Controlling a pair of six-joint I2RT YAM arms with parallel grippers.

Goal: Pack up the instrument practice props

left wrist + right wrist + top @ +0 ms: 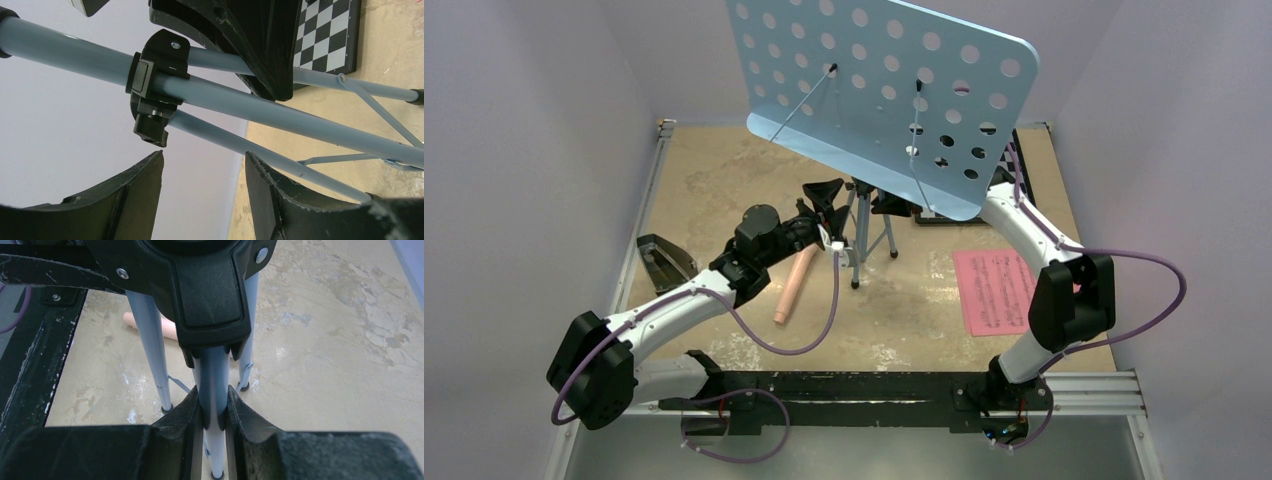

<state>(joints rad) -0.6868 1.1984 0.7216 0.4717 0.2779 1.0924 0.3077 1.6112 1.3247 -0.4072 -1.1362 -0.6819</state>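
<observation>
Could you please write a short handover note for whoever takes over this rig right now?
Right gripper: shut on a tripod leg of the music stand.
Left gripper: open, close to the tripod's black collar.
Recorder, sheet music and metronome sit loose on the table.
Done: nothing looks packed; the stand is upright, unfolded.
Left: all four items.

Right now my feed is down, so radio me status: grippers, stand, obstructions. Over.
Right gripper shut on tripod leg of light-blue perforated metal music stand. Left gripper open at its black clamp collar. Stand upright, unfolded. Peach-pink recorder lying beside tripod feet.
</observation>
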